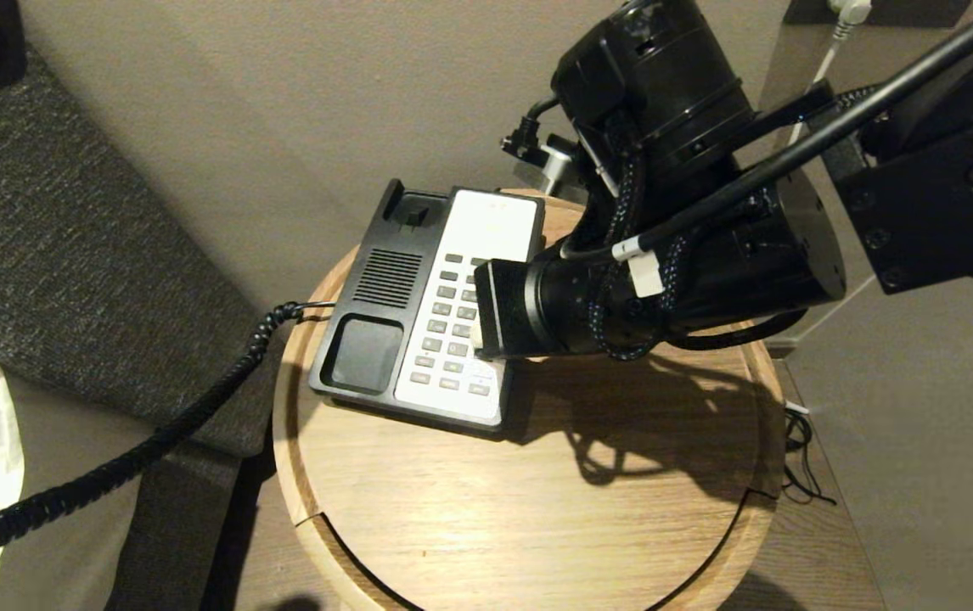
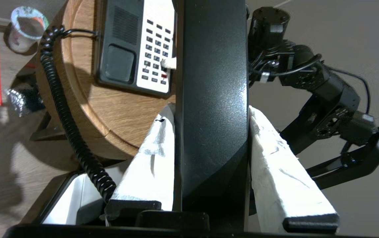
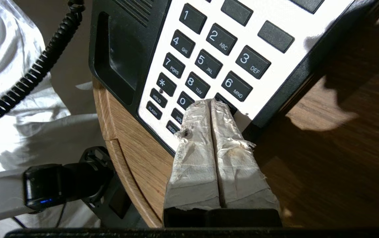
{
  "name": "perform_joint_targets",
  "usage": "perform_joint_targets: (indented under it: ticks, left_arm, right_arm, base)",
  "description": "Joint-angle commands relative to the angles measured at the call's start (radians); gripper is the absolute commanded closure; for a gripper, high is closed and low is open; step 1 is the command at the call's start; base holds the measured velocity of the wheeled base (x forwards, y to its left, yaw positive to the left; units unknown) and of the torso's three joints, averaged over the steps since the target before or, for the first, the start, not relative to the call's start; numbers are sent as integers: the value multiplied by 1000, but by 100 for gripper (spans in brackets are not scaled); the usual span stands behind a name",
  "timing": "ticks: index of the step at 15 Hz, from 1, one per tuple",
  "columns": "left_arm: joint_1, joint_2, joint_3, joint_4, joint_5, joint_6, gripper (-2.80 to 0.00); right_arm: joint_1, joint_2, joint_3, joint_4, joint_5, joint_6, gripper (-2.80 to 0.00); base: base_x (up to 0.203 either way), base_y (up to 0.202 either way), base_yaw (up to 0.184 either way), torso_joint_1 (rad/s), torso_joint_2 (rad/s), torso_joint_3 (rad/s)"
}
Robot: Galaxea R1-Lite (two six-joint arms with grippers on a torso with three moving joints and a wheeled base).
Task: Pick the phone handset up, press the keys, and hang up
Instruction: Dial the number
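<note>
black plastic, glossy and faintly speckled, fills the middle of the left wrist view: this is the phone handset [image 2: 212,109], clamped between the two white-wrapped fingers [image 2: 149,155] of the left tool [image 2: 211,114] and held off to the robot's left, clear of the round wooden bench [image 1: 537,509]. its coiled cord [image 1: 113,462] runs from the left side of the phone base [image 1: 368,280] out past the bench rim. the cradle on the base is vacant, so the pick-up step reads as complete.

the right tool [image 3: 212,103] has its two padded fingers pressed flat together, nothing between them, forming a single pointer. the tip rests at the lower right of the keypad [image 3: 206,62], just beside the 0 key and below the 6 key (whether a key is actually depressed cannot be told). in the head view the right arm reaches across the base from the right and covers part of the keypad.

judged status: key pressing is in hand. remaining work: finish any further presses, withdraw the right tool from the keypad, then return the phone handset to the cradle with the left tool and release it.
</note>
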Motion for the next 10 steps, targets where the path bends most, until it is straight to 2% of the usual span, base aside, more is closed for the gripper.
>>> perform_joint_targets:
  ticks: [1,10]
  left_arm:
    - [0,0,2,-1,0,-4,0]
    - [1,-11,18,-1,1,-4,0]
  right_arm:
    - [-11,5,3,-5,-3,-10,0]
    - [-18,6,6,-7,-24,-26,0]
  base:
    - [0,0,0,0,0,0]
    - [0,0,0,0,0,0]
